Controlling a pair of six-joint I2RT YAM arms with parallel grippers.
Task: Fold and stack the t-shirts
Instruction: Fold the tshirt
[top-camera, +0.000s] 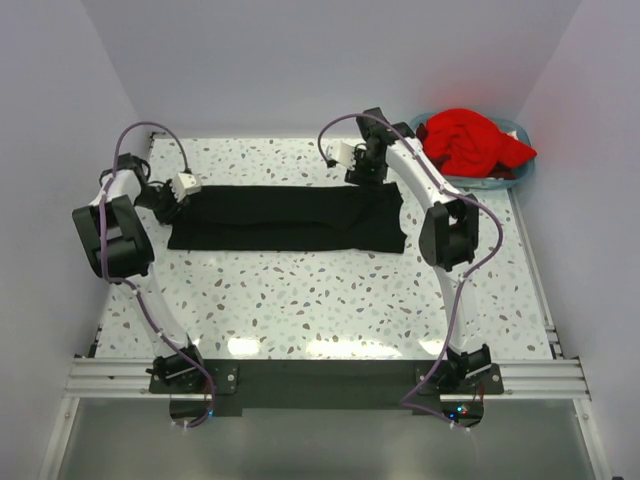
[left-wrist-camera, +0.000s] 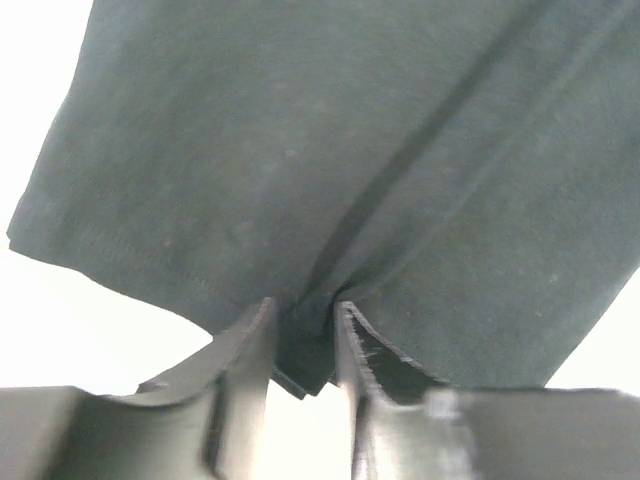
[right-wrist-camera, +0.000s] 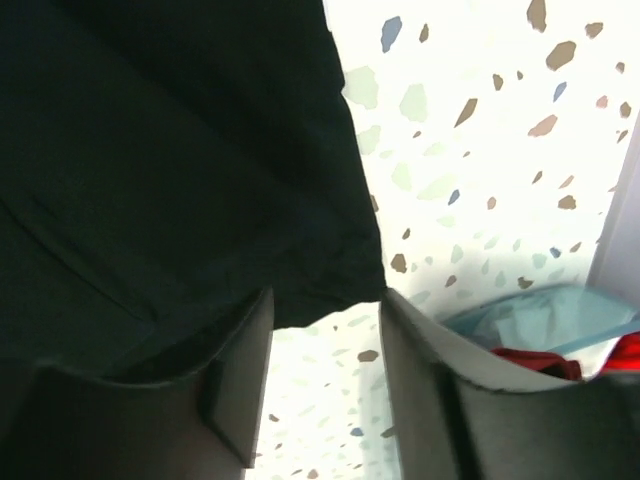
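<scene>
Black tee (top-camera: 290, 217) lies as a long strip L-R on table (top-camera: 320, 300), L gripper (left-wrist-camera: 300, 305) at its left end w/ hem between narrow-gapped fingers (clamped or not: can't tell), R gripper (right-wrist-camera: 325, 293) at right end, fingers apart & empty, red tee (top-camera: 465, 140) in basket (top-camera: 524, 168)

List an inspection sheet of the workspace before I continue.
Surface: speckled table, glare near the front.
Job's things: black shirt folded into a long strip, mid-table; red shirt bunched in the basket.
Clutter: nothing seen besides that basket, far right corner.
Grippers: left gripper at the strip's left end, jaws narrow, cloth between, grip unclear; right gripper at its far right corner, open, empty.
Cables: purple cables loop along both arms, off the shirt.
Surroundings: white walls on three sides; metal rail at the near edge.
</scene>
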